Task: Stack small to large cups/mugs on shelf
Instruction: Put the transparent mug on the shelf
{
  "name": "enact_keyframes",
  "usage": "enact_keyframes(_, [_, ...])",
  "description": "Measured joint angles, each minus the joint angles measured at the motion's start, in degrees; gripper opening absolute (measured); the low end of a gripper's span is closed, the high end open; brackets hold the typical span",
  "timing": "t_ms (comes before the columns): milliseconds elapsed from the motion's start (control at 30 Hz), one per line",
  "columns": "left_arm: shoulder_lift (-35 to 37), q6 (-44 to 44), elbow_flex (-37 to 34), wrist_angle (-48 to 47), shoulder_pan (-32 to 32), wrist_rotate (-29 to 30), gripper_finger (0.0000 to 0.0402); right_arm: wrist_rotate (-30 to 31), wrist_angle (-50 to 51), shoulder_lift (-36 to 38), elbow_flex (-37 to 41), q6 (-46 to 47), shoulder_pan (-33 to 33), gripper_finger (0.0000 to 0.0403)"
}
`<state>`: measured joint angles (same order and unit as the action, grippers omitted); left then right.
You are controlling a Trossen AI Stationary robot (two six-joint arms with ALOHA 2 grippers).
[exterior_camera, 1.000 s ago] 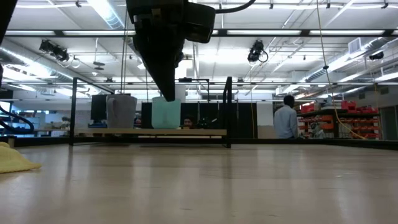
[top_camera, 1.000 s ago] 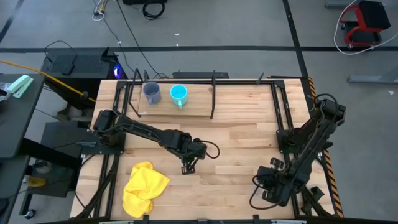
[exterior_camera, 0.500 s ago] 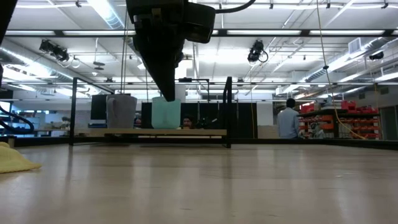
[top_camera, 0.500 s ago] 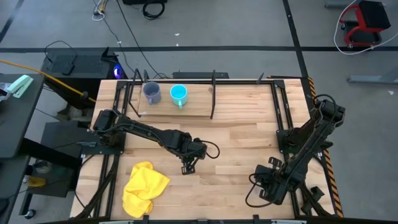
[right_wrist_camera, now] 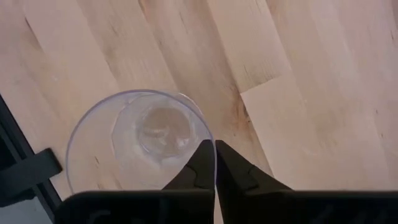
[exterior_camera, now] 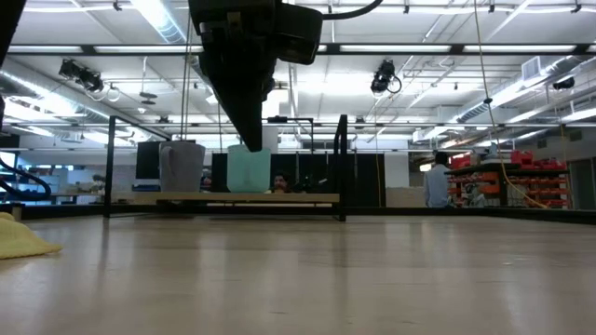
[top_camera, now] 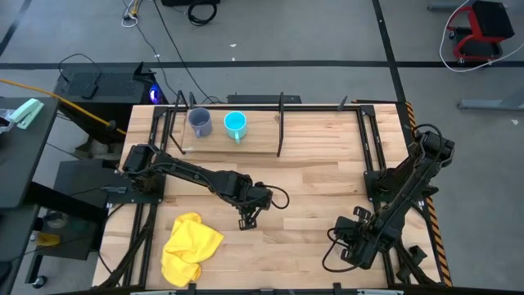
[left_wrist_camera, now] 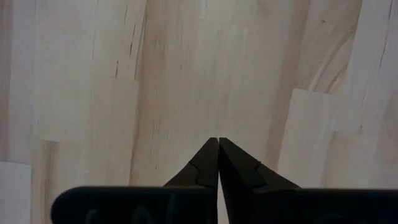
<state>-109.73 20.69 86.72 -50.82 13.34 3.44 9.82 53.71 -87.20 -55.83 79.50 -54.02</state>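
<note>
On the shelf point(top_camera: 237, 141) at the table's far side stand the grey-blue mug point(top_camera: 200, 123) and the cyan mug point(top_camera: 236, 125), side by side on their bases. The clear cup point(right_wrist_camera: 140, 149) is at the table's near right, with my right gripper point(right_wrist_camera: 215, 148) shut on its rim. My left gripper point(left_wrist_camera: 218, 143) hangs shut over bare wood at the table's middle point(top_camera: 246, 220), with nothing between its fingers. My right gripper pinches the clear cup's rim point(right_wrist_camera: 210, 138), one finger inside the cup and one outside. The fingers come from above, pointing down. The cup is upright with its mouth up; whether its base rests on the table I cannot tell.
A yellow cloth point(top_camera: 190, 246) lies crumpled at the near left. Black posts point(top_camera: 281, 123) stand along the shelf. Black frame rails point(top_camera: 372, 156) run along the table's right side. Bare wood lies between the two grippers.
My right gripper has edged a little toward the table's left and near edges. The left arm and both mugs have kept still.
</note>
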Motion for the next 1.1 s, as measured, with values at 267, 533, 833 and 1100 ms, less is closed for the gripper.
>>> enact_keyframes(267, [0.0, -1.8, 0.0, -0.1, 0.4, 0.0, 0.0006, 0.4, 0.2, 1.5, -0.1, 0.0, 3.4, 0.0003])
enact_keyframes(533, [0.0, -1.8, 0.0, -0.8, 3.8, 0.9, 0.0021, 5.1, 1.4, 8.4, -0.2, -1.0, 12.1, 0.0002])
enact_keyframes(833, [0.0, 6.8, 0.0, -9.0, 8.8, 13.1, 0.0006, 12.1, 1.6, 18.8, -1.9, -11.1, 29.2, 0.0000])
enact_keyframes(1100, [0.0, 12.3, 0.0, -10.7, 11.2, 14.6, 0.0029, 15.0, 1.4, 17.5, -17.1, -32.3, 44.7, 0.0000])
